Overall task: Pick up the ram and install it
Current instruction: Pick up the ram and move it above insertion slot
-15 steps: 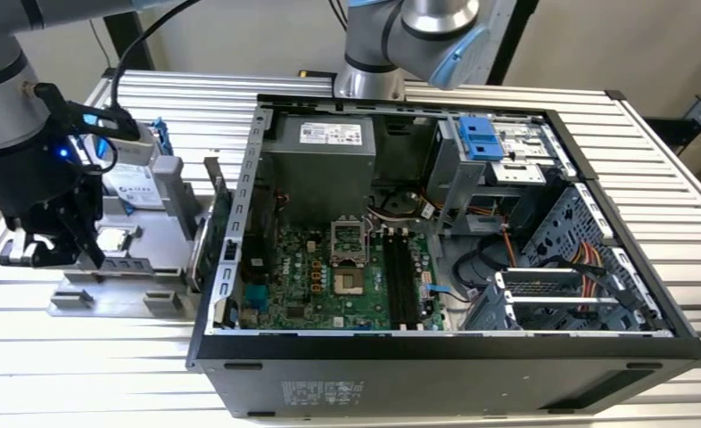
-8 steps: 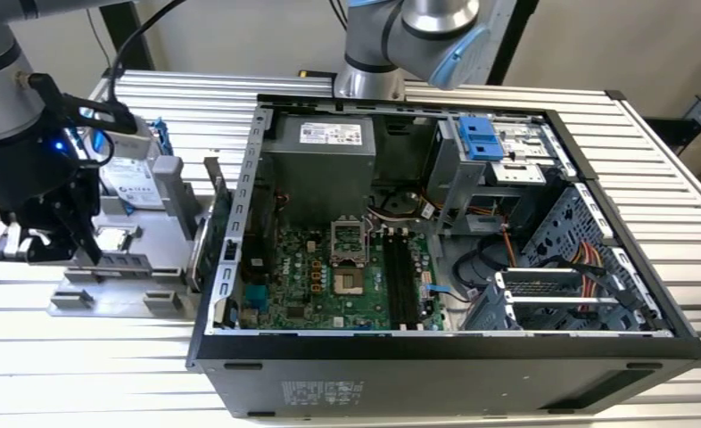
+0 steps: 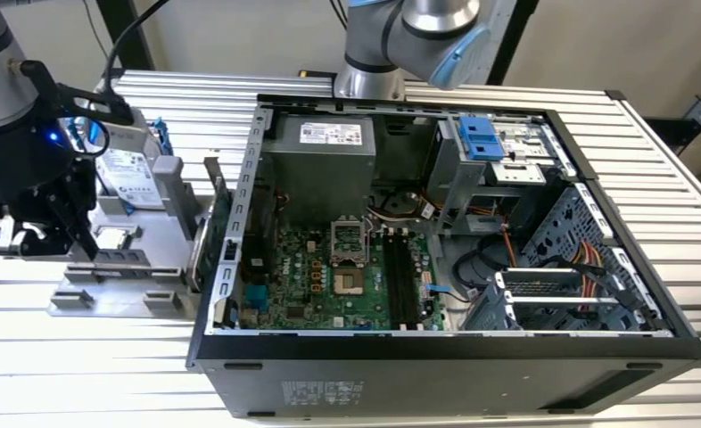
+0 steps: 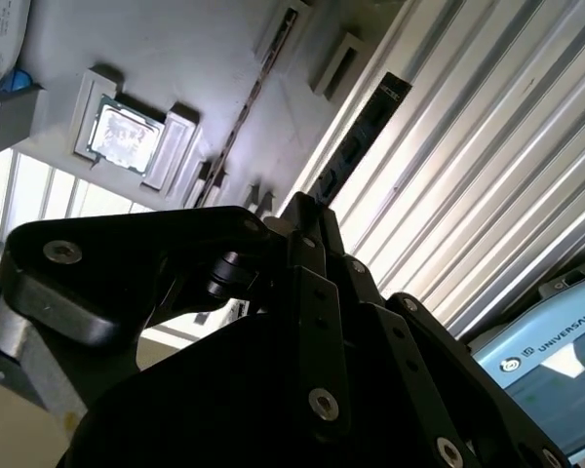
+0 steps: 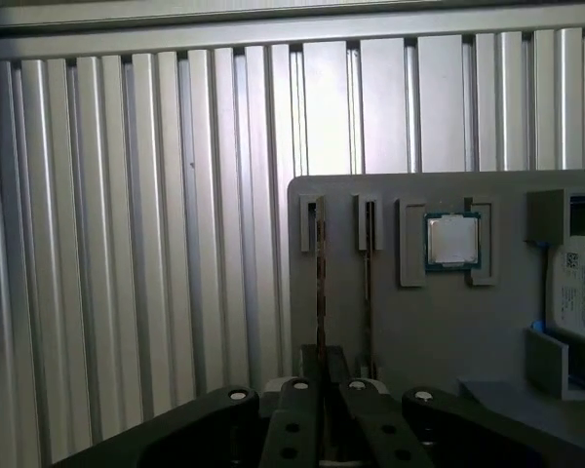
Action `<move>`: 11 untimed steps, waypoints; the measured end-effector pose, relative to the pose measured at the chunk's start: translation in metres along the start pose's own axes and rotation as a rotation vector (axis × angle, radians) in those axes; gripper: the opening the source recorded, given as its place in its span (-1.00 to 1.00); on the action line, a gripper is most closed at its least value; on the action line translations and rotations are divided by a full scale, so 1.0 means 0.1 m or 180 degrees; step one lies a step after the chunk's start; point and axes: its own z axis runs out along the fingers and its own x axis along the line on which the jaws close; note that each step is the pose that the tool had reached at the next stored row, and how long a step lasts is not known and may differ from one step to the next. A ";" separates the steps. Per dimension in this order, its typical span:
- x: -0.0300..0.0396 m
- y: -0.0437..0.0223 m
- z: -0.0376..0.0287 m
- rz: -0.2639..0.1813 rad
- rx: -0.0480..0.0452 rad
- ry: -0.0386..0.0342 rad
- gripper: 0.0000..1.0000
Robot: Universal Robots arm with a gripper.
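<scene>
Gripper: the gripper (image 3: pixel 83 252) is low over the tray (image 3: pixel 112 299), at the exterior view's left. Its fingers are clenched on the ram.
Ram: in both wrist views the ram (image 5: pixel 319 278) (image 4: pixel 356 136) runs out from between the fingers (image 5: pixel 298 390). It hangs on edge above the tray's outermost slot, just beside the ribbed table (image 5: pixel 127 244). It no longer sits in the slot.
Second stick: it (image 5: pixel 368 283) stands in the neighbouring slot, parallel to the ram and apart from it.
CPU: the CPU (image 5: pixel 452 239) lies flat in its tray pocket, beyond the two slots.
Drive: the drive (image 3: pixel 130 174) leans at the tray's far end.
Case: the case (image 3: pixel 446 352) lies open beside the tray.
Board: the board (image 3: pixel 315 285) lies inside the case. Its long black slots (image 3: pixel 400 276) show nothing standing in them.
</scene>
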 end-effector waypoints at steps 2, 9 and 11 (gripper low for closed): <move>0.001 0.000 -0.023 0.0000 0.0000 0.0000 -1.00; 0.004 0.002 -0.103 0.0000 0.0000 0.0000 -1.00; 0.004 0.002 -0.127 0.0000 0.0000 0.0000 -1.00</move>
